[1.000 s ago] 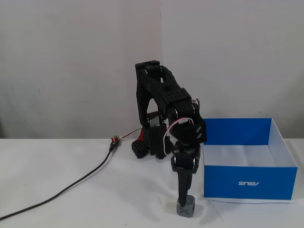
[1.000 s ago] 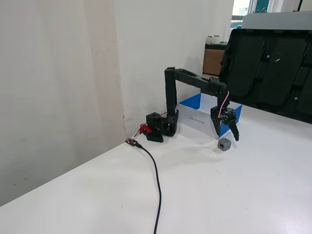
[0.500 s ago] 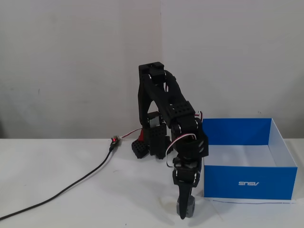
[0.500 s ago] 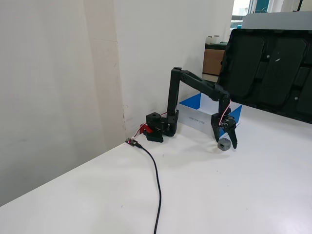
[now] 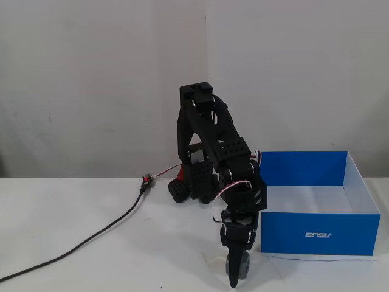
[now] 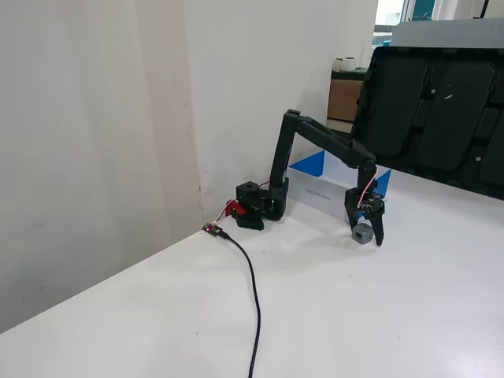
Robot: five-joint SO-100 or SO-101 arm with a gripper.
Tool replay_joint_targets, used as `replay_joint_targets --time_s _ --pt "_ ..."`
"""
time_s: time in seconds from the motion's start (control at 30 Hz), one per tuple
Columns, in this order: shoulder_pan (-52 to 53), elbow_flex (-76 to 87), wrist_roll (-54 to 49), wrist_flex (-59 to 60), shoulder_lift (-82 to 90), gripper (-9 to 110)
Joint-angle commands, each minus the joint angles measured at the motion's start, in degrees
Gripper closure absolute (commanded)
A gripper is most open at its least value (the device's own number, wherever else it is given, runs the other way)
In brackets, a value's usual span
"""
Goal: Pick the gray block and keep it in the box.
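The gray block [image 5: 241, 265] [image 6: 362, 233] is a small dark gray cube at table level, just in front of the box's left front corner in a fixed view. My black gripper [image 5: 236, 271] [image 6: 365, 235] points straight down over it. Its two fingers [image 6: 379, 230] stand on either side of the block and close against it. The box [image 5: 316, 234] [image 6: 315, 189] is blue with a white inside and an ASUS logo. It stands open to the right of the gripper in that fixed view, and behind the arm in the other.
The arm's base [image 5: 188, 185] [image 6: 256, 206] stands by the white wall. A black cable [image 5: 91, 237] [image 6: 253, 291] runs from it across the white table. A large black tray-like object [image 6: 441, 110] stands beyond the table's far edge.
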Motion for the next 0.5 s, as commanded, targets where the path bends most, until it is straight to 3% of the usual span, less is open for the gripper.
replay_joint_targets --time_s 0.0,0.27,0.47 --pt "0.18 -3.69 0.18 -0.18 0.7 77" --pt "0.26 -3.78 0.09 -0.09 0.62 89" --pt "0.35 -3.87 0.0 0.26 0.88 90"
